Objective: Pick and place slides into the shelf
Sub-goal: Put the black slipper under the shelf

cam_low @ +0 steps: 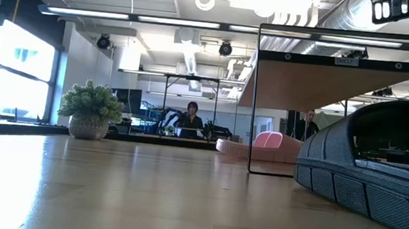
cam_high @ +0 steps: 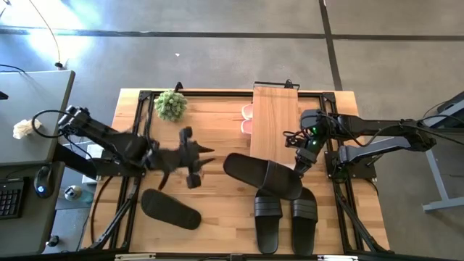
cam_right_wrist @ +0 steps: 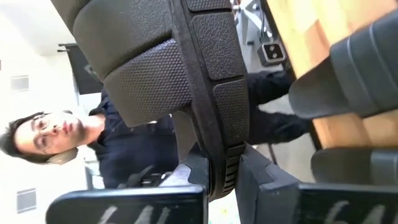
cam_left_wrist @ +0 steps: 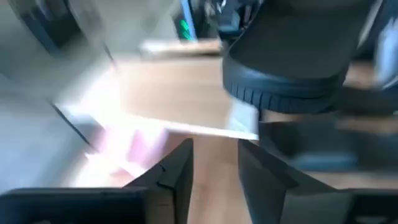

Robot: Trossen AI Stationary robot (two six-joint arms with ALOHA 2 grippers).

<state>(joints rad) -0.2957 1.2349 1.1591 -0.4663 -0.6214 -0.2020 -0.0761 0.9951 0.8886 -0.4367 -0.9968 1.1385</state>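
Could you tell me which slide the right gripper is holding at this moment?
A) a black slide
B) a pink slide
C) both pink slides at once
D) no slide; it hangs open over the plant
A: in the right wrist view the right gripper is shut on the rim of a black slide, and the high view shows that slide beside the shelf.
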